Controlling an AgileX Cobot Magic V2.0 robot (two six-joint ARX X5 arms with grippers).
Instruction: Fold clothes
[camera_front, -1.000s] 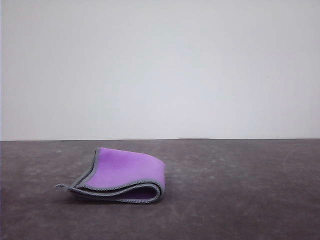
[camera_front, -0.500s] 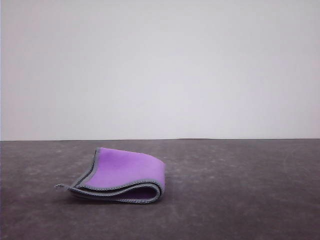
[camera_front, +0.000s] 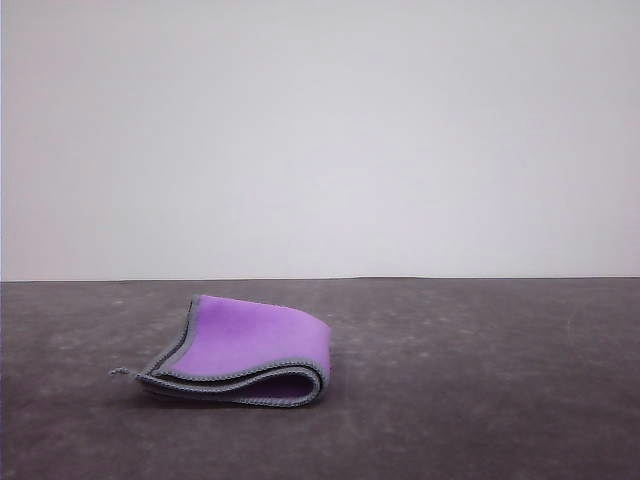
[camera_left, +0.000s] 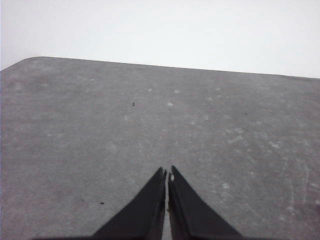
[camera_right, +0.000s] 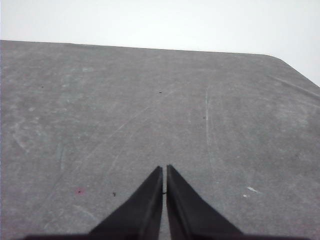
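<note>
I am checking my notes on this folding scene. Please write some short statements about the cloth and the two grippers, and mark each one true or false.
1. The cloth lies folded over, with its purple face outward. True.
2. The left gripper is shut on the cloth. False: its jaws are shut on nothing, above the bare grey table.
3. The right gripper is wide open. False: its fingers meet at the tips.
4. The cloth has a light grey stitched edge. True.
5. The cloth sits right of centre in the front view. False: it sits left of centre.
</note>
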